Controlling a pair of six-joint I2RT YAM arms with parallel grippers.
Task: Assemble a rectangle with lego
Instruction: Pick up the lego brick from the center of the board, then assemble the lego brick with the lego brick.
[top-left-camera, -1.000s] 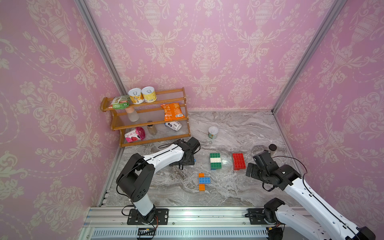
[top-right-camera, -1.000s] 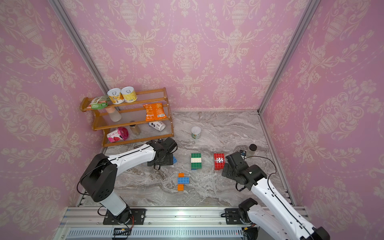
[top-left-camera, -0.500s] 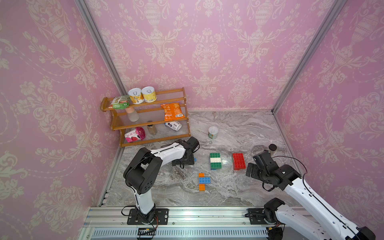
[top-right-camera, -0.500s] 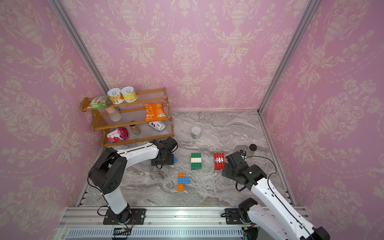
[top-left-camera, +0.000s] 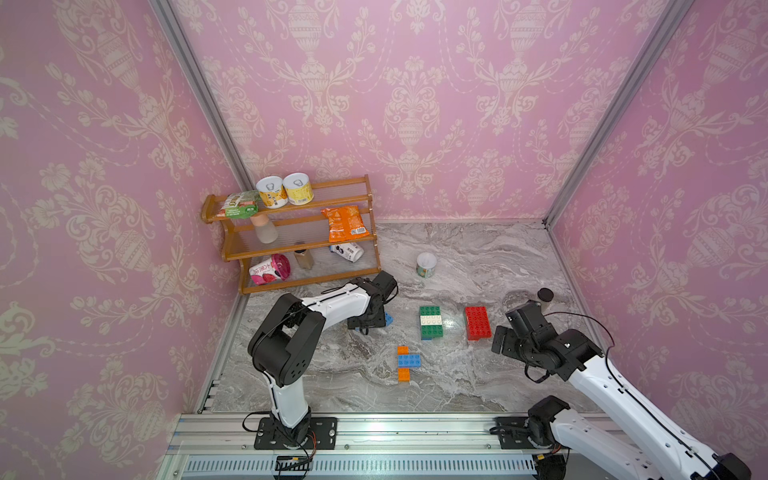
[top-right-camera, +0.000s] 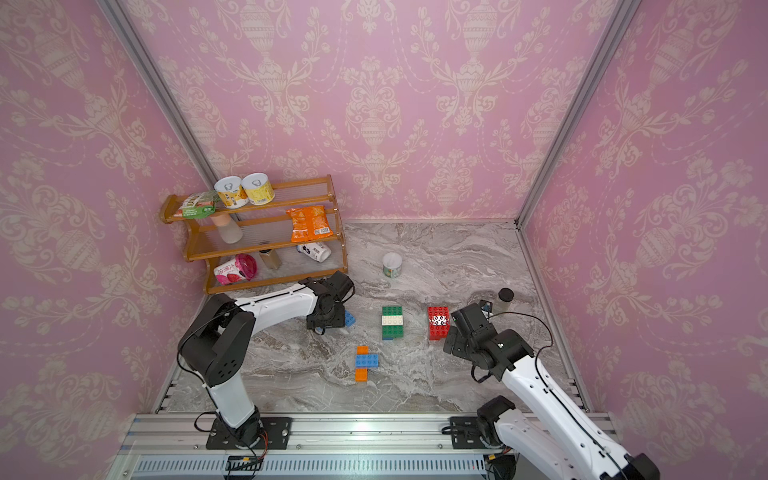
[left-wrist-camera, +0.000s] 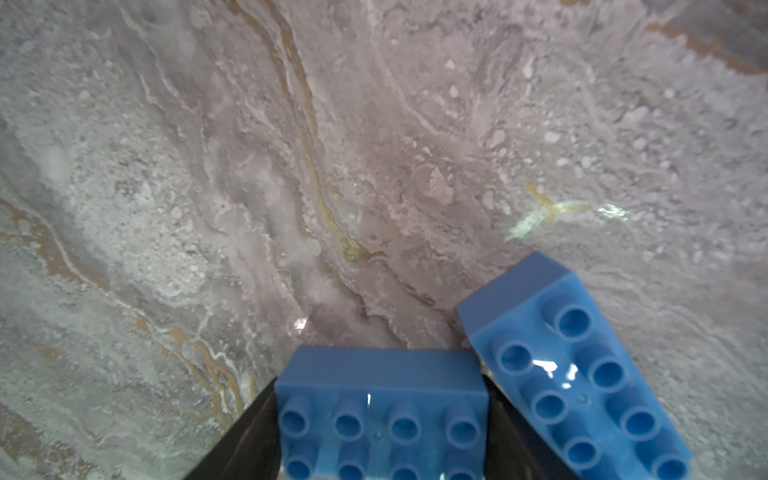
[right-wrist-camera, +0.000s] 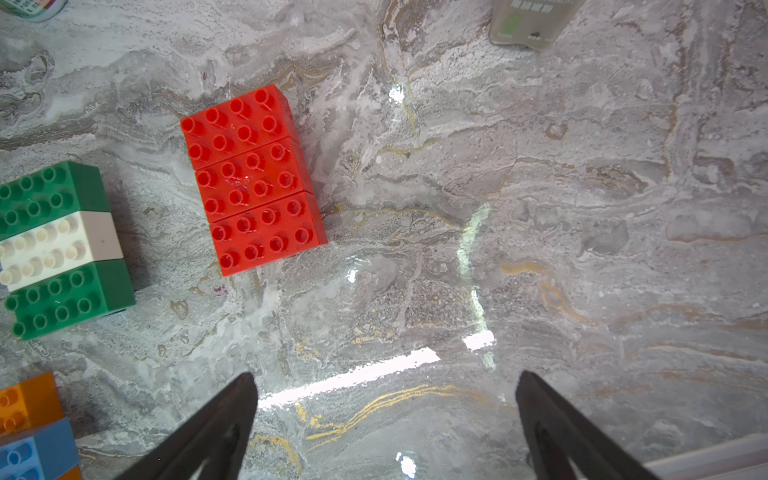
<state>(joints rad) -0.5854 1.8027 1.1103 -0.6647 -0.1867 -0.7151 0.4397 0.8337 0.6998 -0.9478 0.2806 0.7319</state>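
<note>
the left fingers (left-wrist-camera: 245, 440) are drawing in from wide open and are now pressing on both short ends of a blue brick (left-wrist-camera: 380, 399), which is lying studs-up on the surface (left-wrist-camera: 291, 145) in front of the wooden shelf (top-left-camera: 291, 232). a second blue brick (left-wrist-camera: 582, 374) is lying askew just beside its corner. this looks like the start of a pick-up for the build. further out, the green and white block (top-left-camera: 430, 323), the red block (top-left-camera: 477, 323) and the orange and blue cross (top-left-camera: 407, 362) are sitting apart, not yet joined into one rectangle. the right fingers (right-wrist-camera: 216, 428) are staying wide open, gripping nothing, hovering near the red block.
</note>
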